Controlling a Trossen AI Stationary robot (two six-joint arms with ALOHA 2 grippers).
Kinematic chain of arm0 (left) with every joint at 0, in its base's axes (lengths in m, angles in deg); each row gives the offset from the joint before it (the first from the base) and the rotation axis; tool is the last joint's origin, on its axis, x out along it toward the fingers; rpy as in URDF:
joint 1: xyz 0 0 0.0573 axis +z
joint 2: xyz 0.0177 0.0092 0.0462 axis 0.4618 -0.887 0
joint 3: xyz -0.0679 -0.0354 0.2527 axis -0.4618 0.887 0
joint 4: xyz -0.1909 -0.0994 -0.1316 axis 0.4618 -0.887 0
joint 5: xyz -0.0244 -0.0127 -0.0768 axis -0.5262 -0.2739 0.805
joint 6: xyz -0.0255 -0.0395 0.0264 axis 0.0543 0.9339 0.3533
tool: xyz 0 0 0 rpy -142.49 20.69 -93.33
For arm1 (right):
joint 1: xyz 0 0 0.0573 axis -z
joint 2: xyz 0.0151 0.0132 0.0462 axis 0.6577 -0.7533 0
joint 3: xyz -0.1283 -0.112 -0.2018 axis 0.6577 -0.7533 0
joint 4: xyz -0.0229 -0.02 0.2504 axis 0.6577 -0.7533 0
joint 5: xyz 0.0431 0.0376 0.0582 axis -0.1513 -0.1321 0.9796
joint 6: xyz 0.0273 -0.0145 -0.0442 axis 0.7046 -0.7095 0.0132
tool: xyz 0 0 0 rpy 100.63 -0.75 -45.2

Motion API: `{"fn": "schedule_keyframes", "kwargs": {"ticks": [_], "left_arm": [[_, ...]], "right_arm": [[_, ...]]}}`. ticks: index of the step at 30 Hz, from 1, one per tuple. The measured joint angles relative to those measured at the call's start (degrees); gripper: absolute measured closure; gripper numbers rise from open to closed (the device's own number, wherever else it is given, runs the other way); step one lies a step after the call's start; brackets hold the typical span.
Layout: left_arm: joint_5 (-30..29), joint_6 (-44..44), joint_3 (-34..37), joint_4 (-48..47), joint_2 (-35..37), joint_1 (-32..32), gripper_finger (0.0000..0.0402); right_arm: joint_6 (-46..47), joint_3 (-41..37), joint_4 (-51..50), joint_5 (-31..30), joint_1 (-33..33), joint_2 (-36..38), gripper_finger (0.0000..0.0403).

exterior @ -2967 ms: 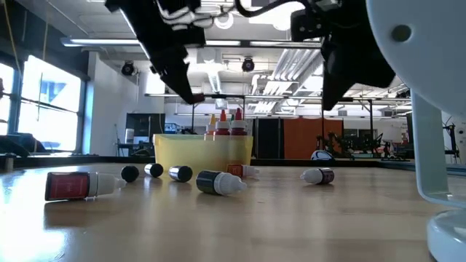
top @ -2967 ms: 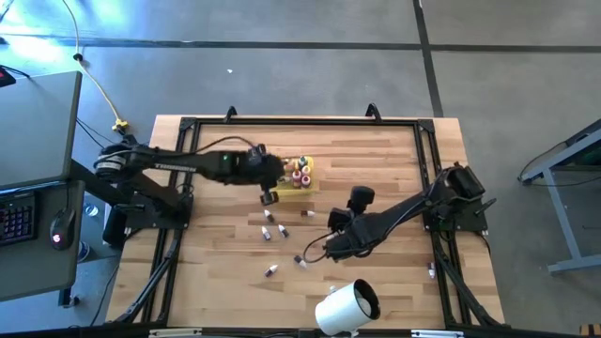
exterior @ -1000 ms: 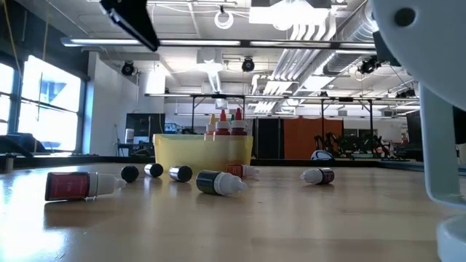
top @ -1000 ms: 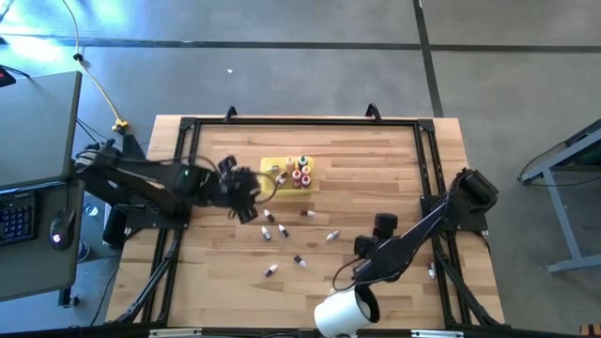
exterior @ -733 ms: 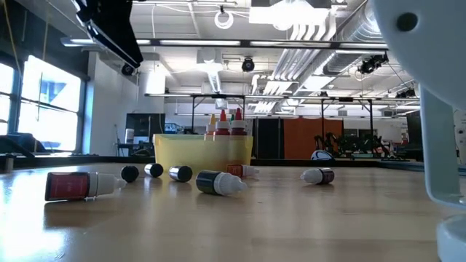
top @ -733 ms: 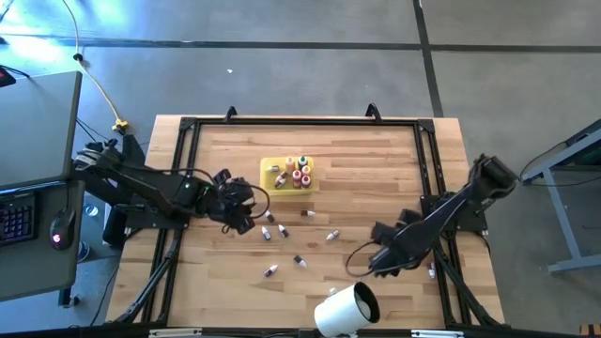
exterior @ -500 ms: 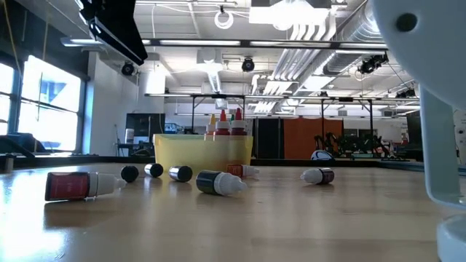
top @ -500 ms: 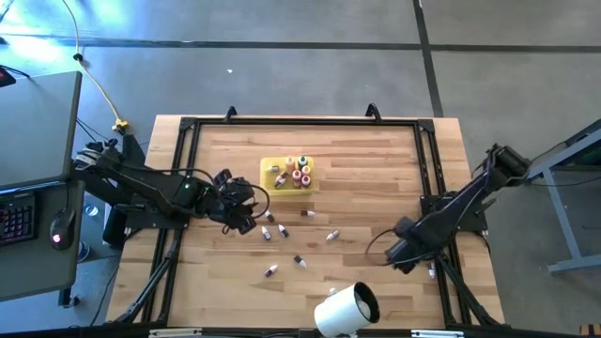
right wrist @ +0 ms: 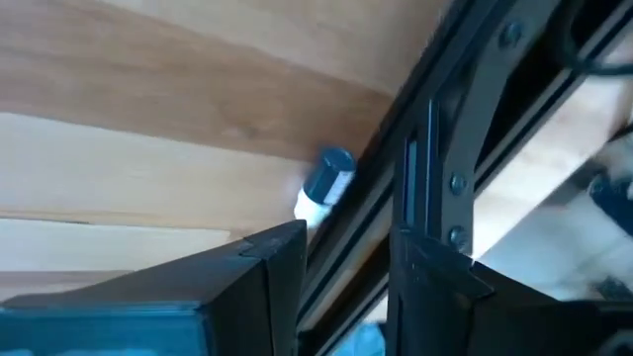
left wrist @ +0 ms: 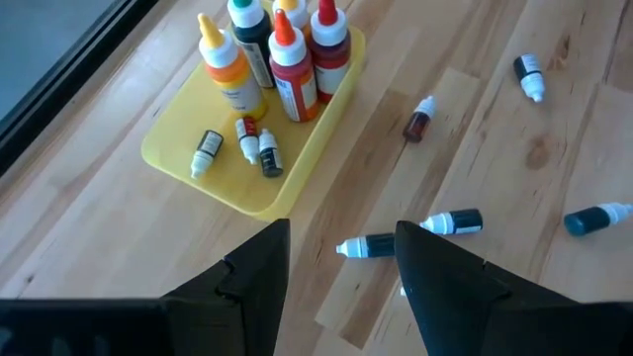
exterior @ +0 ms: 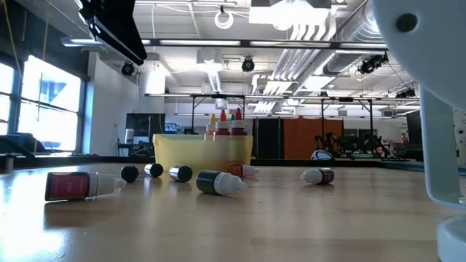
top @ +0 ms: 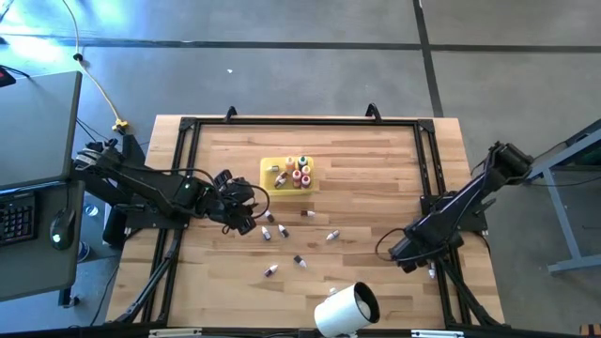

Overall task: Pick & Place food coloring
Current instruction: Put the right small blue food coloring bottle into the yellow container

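Wooden bench (top: 376,178): yellow tray (left wrist: 307,148) holds upright bottles (left wrist: 297,69) and three lying droppers (left wrist: 237,148). Left claw (left wrist: 341,267) and right claw (right wrist: 346,272) released, empty.

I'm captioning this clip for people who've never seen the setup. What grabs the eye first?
The yellow tray near the table's middle, with bottles standing in it, and the small food coloring bottles lying scattered on the wood in front of it. The open left gripper hangs near that scatter, and a big white cylinder lies at the front edge.
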Motion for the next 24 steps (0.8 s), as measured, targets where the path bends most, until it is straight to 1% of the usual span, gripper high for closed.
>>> {"fn": "schedule_keyframes", "kwargs": {"ticks": [3,8,11,16,19,21,24], "left_arm": [[0.0,0.04,0.0,0.0,0.0,0.02,0.022],[-0.01,0.06,0.0,0.01,0.0,0.02,0.022],[-0.02,0.08,0.0,0.05,0.0,0.02,0.022],[-0.02,0.08,0.0,1.69,-0.01,0.02,0.022],[-0.02,0.08,0.0,2.7,-0.02,0.02,0.022],[-0.02,0.08,0.0,2.82,-0.02,0.04,0.022],[-0.02,0.08,0.0,2.78,-0.02,0.04,0.022]], "right_arm": [[0.44,-1.34,1.75,0.47,-0.02,0.0,0.0261],[-2.28,-3.14,2.3,-0.69,-0.02,-0.02,0.0261],[-3.06,-3.74,4.98,-0.85,-0.02,-0.1,0.0261],[-6.69,-3.75,10.78,-0.85,-0.02,-2.85,0.0261],[-8.22,-3.73,12.27,-0.78,-0.02,-5.05,0.0261],[-9.53,-3.71,11.97,0.43,-0.01,-5.95,0.0261],[-9.77,-3.71,10.81,3.89,-0.02,-6.63,0.0261]]}}
